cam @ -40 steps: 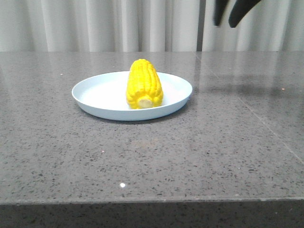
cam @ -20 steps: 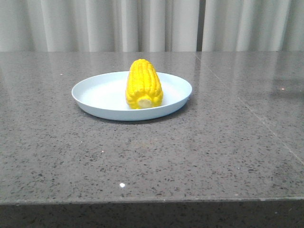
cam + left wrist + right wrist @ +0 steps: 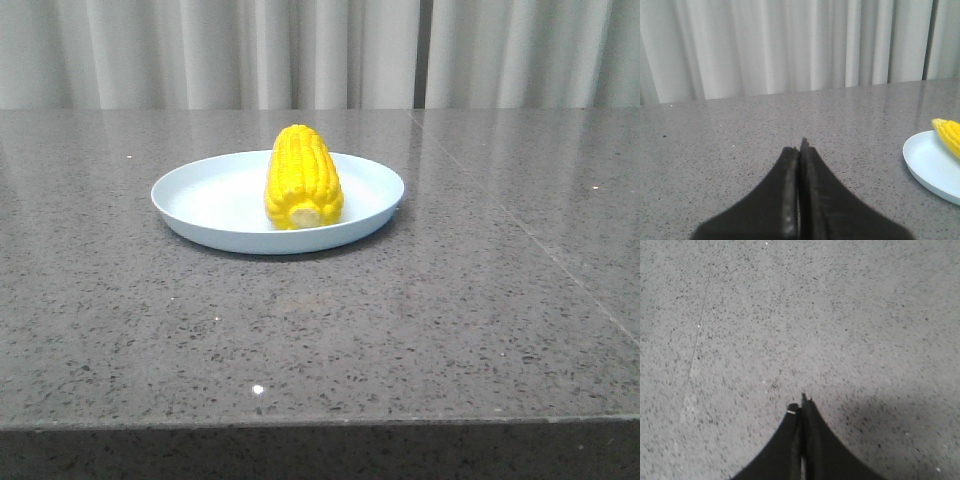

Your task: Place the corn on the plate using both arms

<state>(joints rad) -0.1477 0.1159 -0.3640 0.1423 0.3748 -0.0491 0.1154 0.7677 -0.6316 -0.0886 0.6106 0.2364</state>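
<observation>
The yellow corn [image 3: 302, 177] lies on the pale blue plate [image 3: 200, 195] in the middle of the table, stub end toward the camera. In the left wrist view a part of the plate [image 3: 927, 162] and the tip of the corn [image 3: 949, 132] show at the edge. My left gripper [image 3: 799, 147] is shut and empty, off to the plate's side over the table. My right gripper [image 3: 801, 406] is shut and empty over bare tabletop. Neither gripper shows in the front view.
The grey speckled stone table [image 3: 450, 300] has a seam line on its right part [image 3: 520, 230]. Pale curtains [image 3: 300, 50] hang behind the table. The table's front edge [image 3: 320, 425] runs along the bottom of the front view.
One second ago dark gripper fingers showed at the top right of the front view; they have left that view. The corn and plate have not moved.
</observation>
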